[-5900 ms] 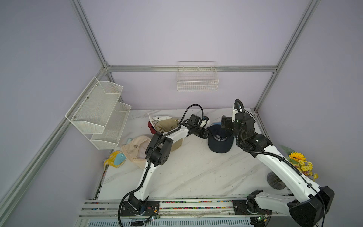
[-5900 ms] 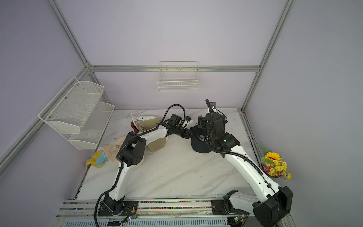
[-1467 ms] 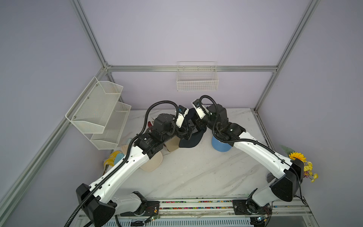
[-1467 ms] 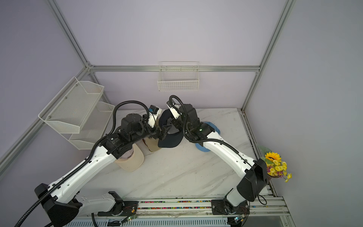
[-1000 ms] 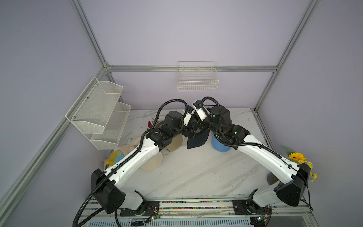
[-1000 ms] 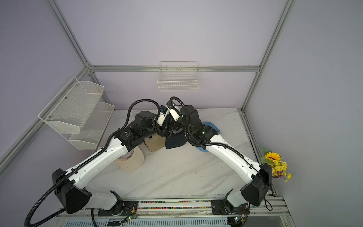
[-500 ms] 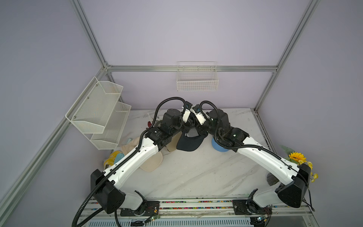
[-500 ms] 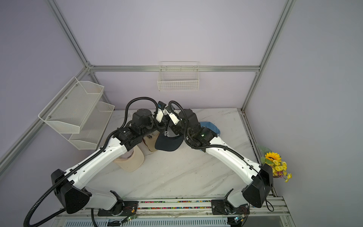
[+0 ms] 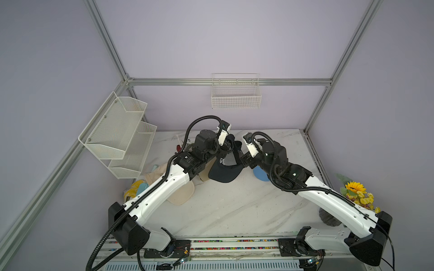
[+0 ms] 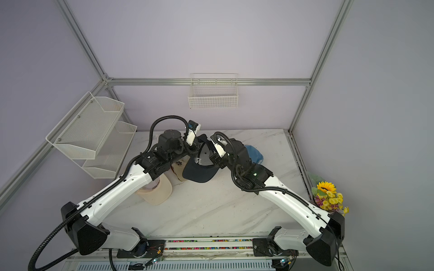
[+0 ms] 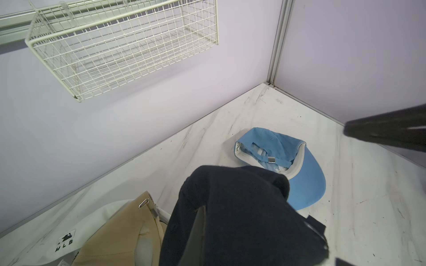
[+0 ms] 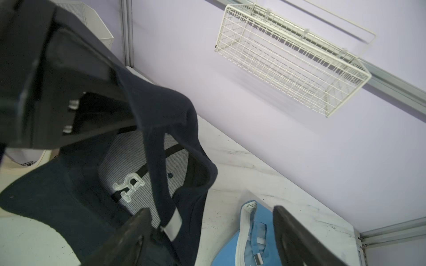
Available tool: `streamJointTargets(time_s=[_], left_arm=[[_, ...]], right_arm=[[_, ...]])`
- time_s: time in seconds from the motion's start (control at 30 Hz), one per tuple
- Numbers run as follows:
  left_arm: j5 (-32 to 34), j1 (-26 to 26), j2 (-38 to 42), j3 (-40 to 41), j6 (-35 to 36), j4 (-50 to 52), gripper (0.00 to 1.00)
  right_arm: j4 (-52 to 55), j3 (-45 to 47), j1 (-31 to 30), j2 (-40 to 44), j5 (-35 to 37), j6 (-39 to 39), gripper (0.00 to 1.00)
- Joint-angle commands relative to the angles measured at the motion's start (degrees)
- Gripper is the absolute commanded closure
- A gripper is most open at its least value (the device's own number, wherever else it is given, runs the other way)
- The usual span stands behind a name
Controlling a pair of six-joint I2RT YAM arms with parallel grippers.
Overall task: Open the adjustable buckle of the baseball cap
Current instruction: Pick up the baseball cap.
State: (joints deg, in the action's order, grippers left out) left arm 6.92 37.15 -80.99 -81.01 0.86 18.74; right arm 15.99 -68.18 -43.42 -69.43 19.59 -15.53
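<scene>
The navy baseball cap (image 9: 223, 172) hung between the two arms over the back-middle of the marble worktop (image 9: 234, 206). Its brim pointed down and forward, and its grey-lined inside was turned up toward the top views. The left end effector (image 10: 193, 146) was clamped on the cap's rear edge. In the right wrist view, its dark body (image 12: 57, 103) pinched the navy fabric and the crown sagged below it.

The right end effector (image 12: 212, 239) stood with its jaws wide apart, holding nothing. The cap's back strap (image 12: 156, 161) ran down from the crown and ended in a pale tab just beside one finger (image 12: 138, 237), inside the gap. Whether tab and finger touched, I could not tell, and the navy cap's own buckle could not be made out (the only clear metal buckle was on another cap).

That other one, a light blue cap (image 11: 299, 175), lay open side up on the worktop behind the right arm. A tan cap (image 11: 122, 230) and a white cap (image 11: 66, 239) marked MLB lay to the left, with a beige cap (image 10: 157, 190) under the left forearm. A wire basket (image 9: 236, 96) hung on the back wall.
</scene>
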Motion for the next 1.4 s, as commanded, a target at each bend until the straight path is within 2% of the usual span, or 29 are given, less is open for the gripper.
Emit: streamJointTargets(time_s=[0.0,0.33,0.67,0.73,0.9,1.03,1.2,1.37], left_arm=[[2.04,-0.40,1.27,-4.83,-1.25,-1.62,1.00],[1.88,-0.49,1.89,-9.10,-5.08,2.06,1.00],[-0.41,-0.50,3.73,-10.05,-6.99,4.37,1.00],[-0.49,-0.50,4.52,-9.81,-7.19,4.63,1.00],[-2.03,-0.51,6.63,-9.00,-8.01,4.68,1.00],[-3.03,-0.58,8.32,-8.22,-8.73,4.46,1.00],[-3.74,-0.58,9.82,-7.09,-8.77,4.41,1.00],[-5.13,-0.57,11.07,-4.99,-9.17,4.39,1.00]], right_arm=[[-0.43,3.40,-0.26,2.96,3.07,1.01,0.13],[-5.71,8.70,-0.23,1.85,-0.39,5.28,0.13],[-18.90,13.67,-0.09,1.23,2.00,2.71,0.18],[-19.65,13.58,0.07,1.16,0.67,2.70,0.26],[-21.69,14.18,0.09,1.19,-0.21,2.93,0.62],[-23.77,15.03,0.18,2.25,-0.09,2.98,0.81],[-27.07,16.18,0.19,4.85,1.12,2.47,1.00],[-29.27,16.43,0.28,7.26,0.55,1.95,1.00]])
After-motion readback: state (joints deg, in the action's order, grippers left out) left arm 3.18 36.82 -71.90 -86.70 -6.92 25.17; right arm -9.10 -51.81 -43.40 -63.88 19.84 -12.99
